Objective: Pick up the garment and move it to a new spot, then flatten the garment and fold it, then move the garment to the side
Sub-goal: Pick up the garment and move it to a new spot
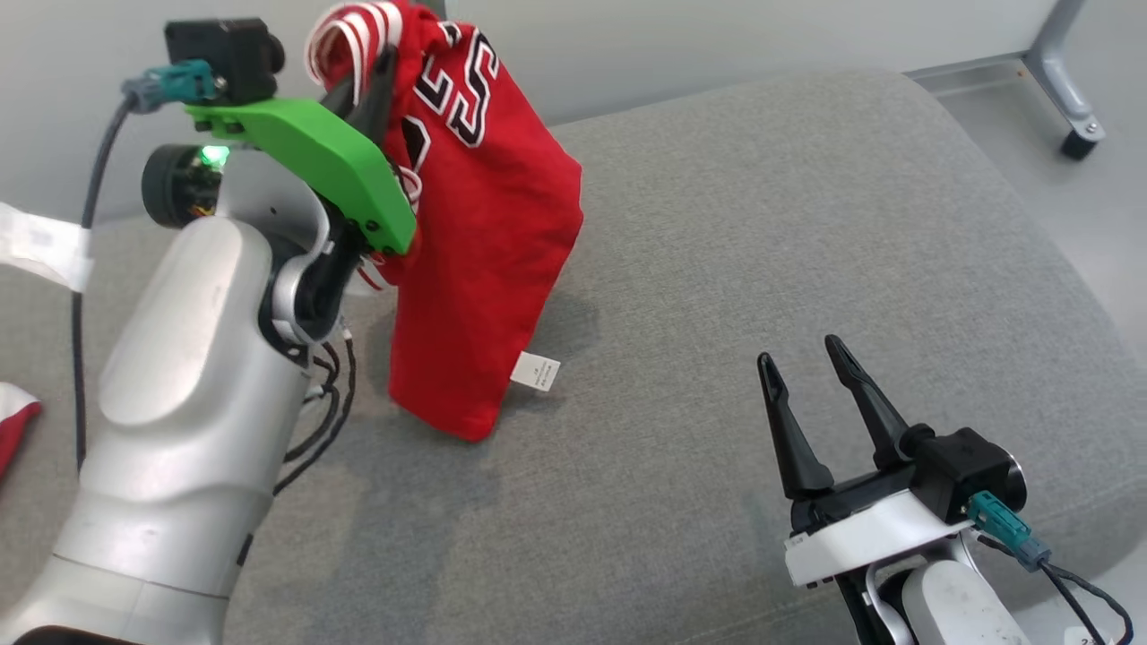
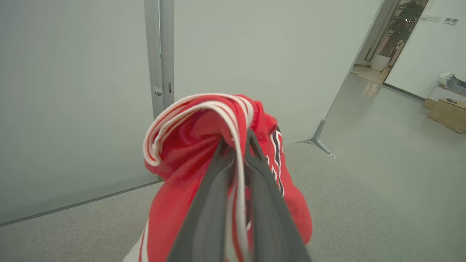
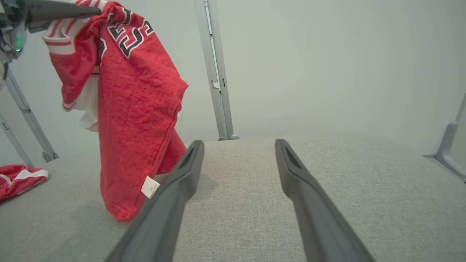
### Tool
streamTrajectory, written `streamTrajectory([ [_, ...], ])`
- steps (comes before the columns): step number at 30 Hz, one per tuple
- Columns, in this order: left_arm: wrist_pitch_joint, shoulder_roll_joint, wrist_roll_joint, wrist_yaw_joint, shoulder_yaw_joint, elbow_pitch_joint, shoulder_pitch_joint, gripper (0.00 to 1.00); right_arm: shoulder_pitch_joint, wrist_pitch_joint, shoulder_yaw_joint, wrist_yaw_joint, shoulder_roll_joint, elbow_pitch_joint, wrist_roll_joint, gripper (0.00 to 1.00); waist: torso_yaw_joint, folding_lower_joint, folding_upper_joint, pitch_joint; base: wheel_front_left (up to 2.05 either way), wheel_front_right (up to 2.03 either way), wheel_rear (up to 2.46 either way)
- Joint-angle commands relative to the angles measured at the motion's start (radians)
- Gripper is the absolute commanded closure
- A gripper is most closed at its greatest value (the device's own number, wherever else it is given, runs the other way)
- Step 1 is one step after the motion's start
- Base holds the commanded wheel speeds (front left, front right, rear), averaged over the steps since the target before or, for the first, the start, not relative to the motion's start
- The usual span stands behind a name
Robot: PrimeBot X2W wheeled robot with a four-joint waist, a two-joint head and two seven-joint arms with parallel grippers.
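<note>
The garment (image 1: 484,242) is a red jersey with white trim and black-and-white lettering. It hangs bunched from my left gripper (image 1: 372,85), which is raised high at the upper left and shut on the striped trim. In the left wrist view the two dark fingers pinch the white-striped edge (image 2: 238,145). The jersey's lower end with a white label (image 1: 535,371) touches the grey cushion (image 1: 762,224). My right gripper (image 1: 802,358) stands open low at the right, well clear of the jersey (image 3: 138,98), with nothing between its fingers (image 3: 238,145).
A second piece of red and white cloth (image 3: 18,176) lies at the cushion's left edge (image 1: 13,430). Grey metal frame legs (image 1: 1066,81) stand on the floor behind and to the right. The cushion's rounded edge drops off at the right.
</note>
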Motion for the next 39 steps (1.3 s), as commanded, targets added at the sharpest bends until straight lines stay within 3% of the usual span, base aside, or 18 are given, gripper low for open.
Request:
streamTrajectory([
  [1,-0.003,-0.009,-0.003,0.011,-0.002,0.002,0.026,1.0,-0.01,0.0,0.0,-0.001,0.004,-0.009,0.01,0.0,-0.061,0.0,-0.0001,0.044,0.0,0.0,0.0],
  [9,-0.083,-0.053,0.021,0.046,-0.018,0.089,0.082,1.0,-0.049,0.0,0.003,0.0,0.009,-0.024,0.01,0.0,-0.115,0.0,-0.0001,0.157,0.0,0.0,0.0],
  [16,-0.177,-0.102,0.028,0.006,-0.035,0.247,0.058,1.0,-0.083,0.0,0.019,0.0,0.013,-0.03,0.011,0.0,-0.141,0.0,-0.0001,0.227,0.0,0.0,0.0],
  [17,-0.192,-0.108,0.029,-0.001,-0.037,0.27,0.051,0.84,-0.086,0.0,0.022,0.0,0.013,-0.028,0.009,0.0,-0.142,0.0,-0.0001,0.229,0.0,0.0,0.0],
  [18,-0.206,-0.114,0.032,-0.004,-0.04,0.29,0.044,0.35,-0.089,0.0,0.026,0.0,0.013,-0.026,0.008,0.0,-0.143,0.0,-0.0001,0.23,0.0,0.0,0.0],
  [19,-0.226,-0.119,0.034,-0.01,-0.043,0.305,0.039,0.0,-0.092,0.0,0.03,0.0,0.014,-0.024,0.007,0.0,-0.143,0.0,-0.0001,0.229,0.0,0.0,0.0],
  [26,-0.375,-0.142,0.065,-0.045,-0.081,0.348,0.04,0.0,-0.071,0.0,0.042,0.0,0.012,-0.012,0.009,0.0,-0.106,0.0,-0.0001,0.159,0.0,0.0,0.0],
  [32,-0.441,-0.144,0.06,-0.065,-0.079,0.272,0.142,0.0,-0.035,0.0,0.04,0.0,-0.003,0.0,0.016,0.0,-0.041,0.0,-0.0001,0.073,0.0,0.0,0.0],
  [39,-0.456,-0.082,0.129,0.013,0.018,0.047,0.371,0.0,0.011,0.0,0.025,0.0,-0.009,0.004,0.016,0.0,0.043,0.0,-0.0001,-0.001,0.0,0.0,0.0],
])
